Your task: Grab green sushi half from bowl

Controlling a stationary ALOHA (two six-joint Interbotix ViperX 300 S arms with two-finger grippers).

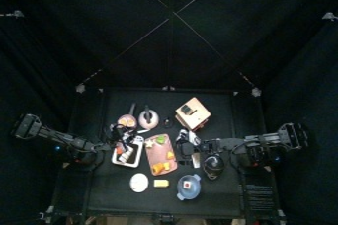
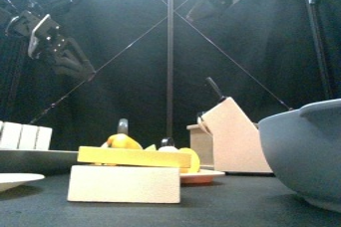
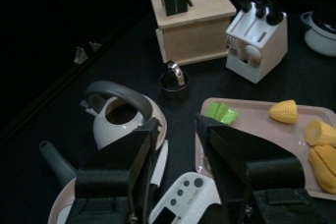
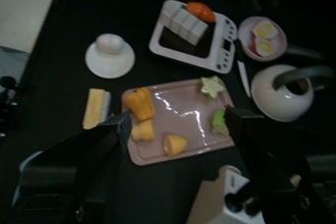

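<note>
The light-blue bowl (image 1: 188, 187) stands near the table's front edge and fills the right of the front view (image 2: 304, 151); I cannot make out what is in it. A green piece (image 3: 221, 113) lies on the pink tray (image 1: 161, 154) and also shows in the right wrist view (image 4: 221, 122). My left gripper (image 1: 119, 152) (image 3: 180, 138) is open over the white toy cooktop (image 4: 195, 29), left of the pink tray. My right gripper (image 1: 179, 150) (image 4: 178, 141) is open and empty, at the pink tray's right side, behind the bowl.
A flat white disc (image 1: 138, 182) and a yellow block (image 1: 161, 182) lie left of the bowl. A kettle (image 3: 118, 115), a wooden box (image 1: 192, 113), a white knife block (image 3: 256, 36) and a pan with halved eggs (image 1: 126, 122) stand farther back.
</note>
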